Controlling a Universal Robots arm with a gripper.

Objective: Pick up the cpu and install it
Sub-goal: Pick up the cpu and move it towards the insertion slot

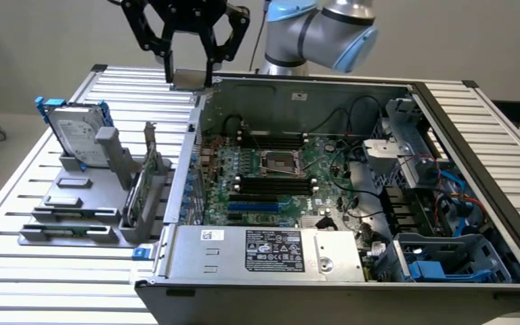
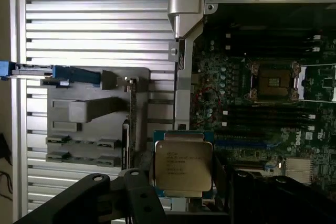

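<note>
One cpu, one hard drive, one computer case, one grey rack.

Silver hard drive with blue brackets stands on edge in grey rack on slatted metal counter, exterior view's left. Open computer case beside rack; labelled power supply inside, blue drive cage near it.
</note>
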